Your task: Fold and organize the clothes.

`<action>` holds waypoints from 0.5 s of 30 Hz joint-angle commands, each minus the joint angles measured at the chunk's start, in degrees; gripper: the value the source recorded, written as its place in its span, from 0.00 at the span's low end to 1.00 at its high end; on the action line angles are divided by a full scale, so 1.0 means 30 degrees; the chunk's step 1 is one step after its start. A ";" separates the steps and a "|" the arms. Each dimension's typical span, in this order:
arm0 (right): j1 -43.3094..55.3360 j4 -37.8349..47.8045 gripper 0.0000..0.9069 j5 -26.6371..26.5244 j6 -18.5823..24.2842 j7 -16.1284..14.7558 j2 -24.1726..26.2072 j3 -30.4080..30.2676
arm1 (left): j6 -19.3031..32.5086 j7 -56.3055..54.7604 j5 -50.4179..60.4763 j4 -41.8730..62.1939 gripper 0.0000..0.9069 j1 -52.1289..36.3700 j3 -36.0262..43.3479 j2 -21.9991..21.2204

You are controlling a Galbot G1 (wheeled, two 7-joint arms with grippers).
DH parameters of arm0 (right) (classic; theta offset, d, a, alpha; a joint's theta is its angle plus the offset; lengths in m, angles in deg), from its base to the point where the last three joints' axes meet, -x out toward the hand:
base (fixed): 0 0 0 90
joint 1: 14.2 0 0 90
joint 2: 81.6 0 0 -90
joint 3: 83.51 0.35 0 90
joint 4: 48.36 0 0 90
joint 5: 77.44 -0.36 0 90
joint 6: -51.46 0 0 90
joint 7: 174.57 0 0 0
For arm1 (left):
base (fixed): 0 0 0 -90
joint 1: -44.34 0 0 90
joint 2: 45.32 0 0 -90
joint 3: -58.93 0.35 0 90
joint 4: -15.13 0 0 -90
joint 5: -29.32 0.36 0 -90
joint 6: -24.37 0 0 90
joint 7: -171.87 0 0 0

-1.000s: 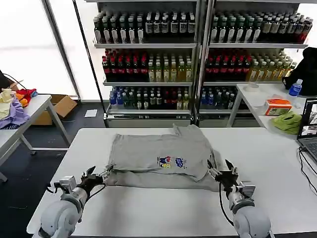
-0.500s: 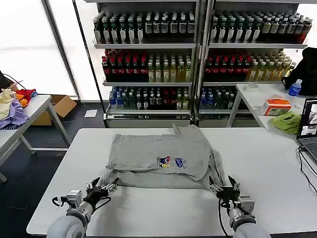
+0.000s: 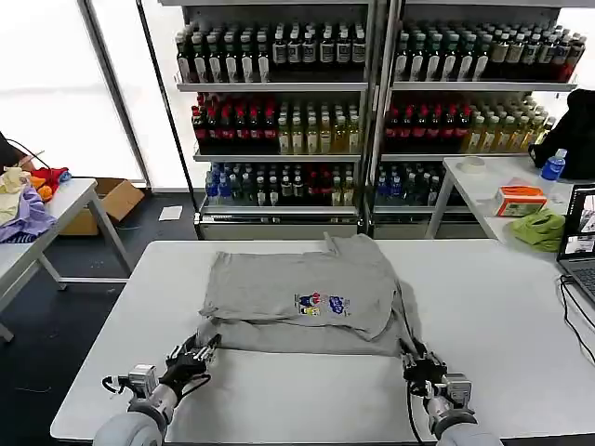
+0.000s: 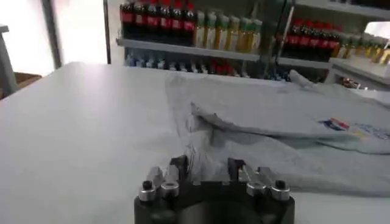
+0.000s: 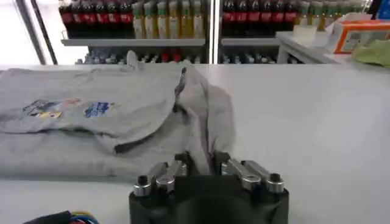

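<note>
Two tools sit nearest the viewer at the front edge of the white table [image 3: 483, 307]: the left tool [image 3: 193, 353] at the shirt's near left corner, the right tool [image 3: 420, 360] at its near right corner. Both have their fingers closed on the shirt; the wrist views show cloth running in between each pair of fingers. Beyond the tools, the light grey shirt [image 3: 307, 293] lies in the middle of the table, partly folded: an upper layer bearing the small multicolour chest print [image 3: 321, 304] is doubled over a lower layer whose hem shows along the near edge. By this arrangement one fold appears done; the right side remains rumpled and bunched, and further folds and a final tidy placement seem still to come. Lettering in the chest print is too small to read. Farther off, shelves of bottles [image 3: 372, 102] stand behind the table; their labels cannot be read either.
</note>
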 commanded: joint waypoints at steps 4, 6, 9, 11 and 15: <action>-0.0284 -0.0058 0.00 -0.0812 0.0103 -0.0204 0.0253 0.0051 | 0.0963 0.0544 0.0458 0.0152 0.01 0.0134 -0.0041 -0.0039; -0.0409 -0.0232 0.00 -0.0846 0.0179 -0.0297 0.0257 0.0052 | 0.1109 0.0548 0.0489 0.0008 0.01 0.0229 -0.0126 -0.0019; -0.0881 -0.0754 0.00 -0.0861 0.0216 -0.0409 0.0397 0.0074 | 0.1169 0.0535 0.0510 -0.0444 0.02 0.0741 -0.0485 -0.0039; -0.1269 -0.1139 0.00 -0.0950 0.0337 -0.0450 0.0475 0.0142 | 0.1214 0.0535 0.0522 -0.0910 0.02 0.1233 -0.0757 -0.0028; -0.2415 -0.2054 0.00 -0.1111 0.0424 -0.0504 0.0627 0.0327 | 0.1442 0.1026 0.1269 -0.1745 0.01 0.2856 -0.1536 -0.0112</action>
